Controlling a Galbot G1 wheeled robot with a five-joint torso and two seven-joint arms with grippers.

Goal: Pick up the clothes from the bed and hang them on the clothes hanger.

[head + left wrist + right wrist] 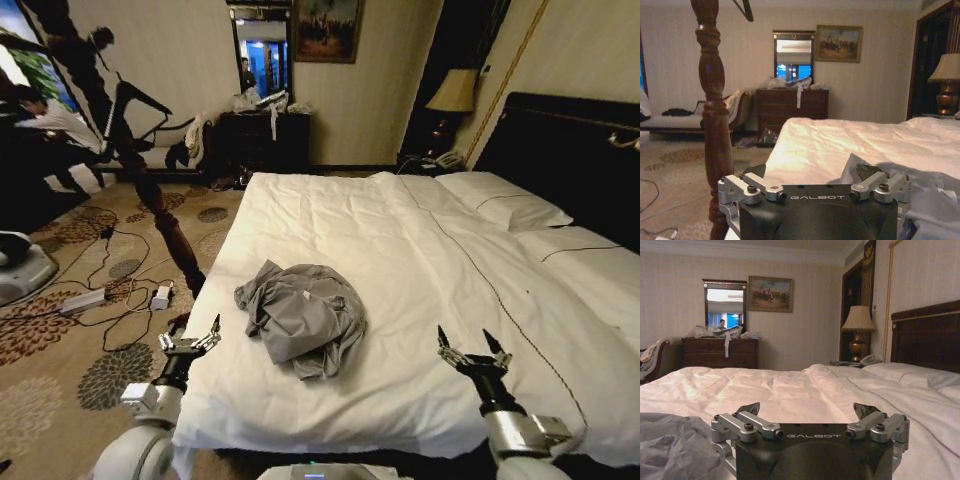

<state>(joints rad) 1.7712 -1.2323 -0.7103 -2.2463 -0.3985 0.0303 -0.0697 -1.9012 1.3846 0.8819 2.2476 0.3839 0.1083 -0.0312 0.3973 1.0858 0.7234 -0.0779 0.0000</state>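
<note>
The clothes [302, 315], a crumpled light grey shirt, lie on the white bed [400, 260] near its front edge. My left gripper [192, 335] hovers open at the bed's near left corner, a hand's width left of the shirt. My right gripper [465, 345] is open over the front edge, further off on the shirt's right. In the left wrist view the shirt [932, 200] shows just beyond the open left gripper [815, 175]. In the right wrist view the shirt [675, 445] lies beside the open right gripper [807, 410]. A slim dark clothes hanger [142, 100] hangs high on the coat stand.
The turned wooden coat stand [165, 225] rises from the carpet close to the bed's left side, right by my left arm. A power strip [85, 300] and cables lie on the floor left of it. Pillows [505, 200], headboard, lamp [455, 92] and dresser [265, 140] are farther off.
</note>
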